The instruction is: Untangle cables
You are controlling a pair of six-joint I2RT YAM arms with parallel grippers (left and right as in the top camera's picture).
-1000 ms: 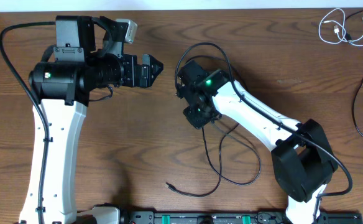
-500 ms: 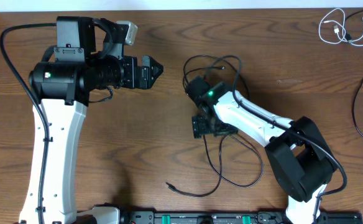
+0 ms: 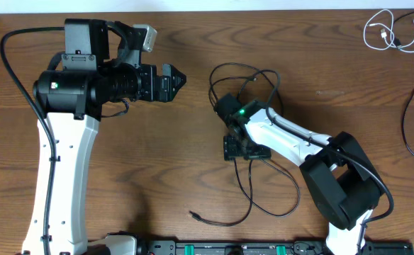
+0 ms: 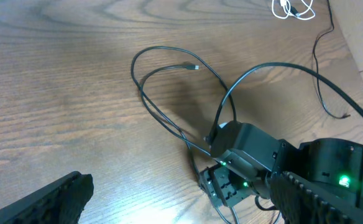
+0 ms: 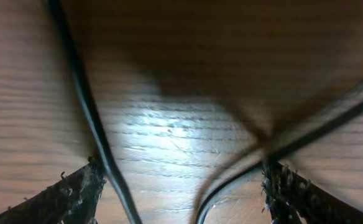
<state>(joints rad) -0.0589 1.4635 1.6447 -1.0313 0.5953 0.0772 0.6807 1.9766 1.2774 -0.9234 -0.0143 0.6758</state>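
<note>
The tangled black cables lie mid-table in loops above and below my right gripper. The gripper points straight down, close to the wood. In the right wrist view its jaws are open, with one black strand by the left finger and another by the right finger. My left gripper is open and empty, hovering left of the tangle. Its view shows the cable loops and the right arm. A white cord lies coiled at the far right corner.
Another black cable runs along the table's right edge, and also shows in the left wrist view. A thick black lead curves off the left arm. A black rail lines the front edge.
My right gripper has moved toward the front edge and come down over the cable strands. The upper cable loops have shifted and spread. The left arm has not moved.
</note>
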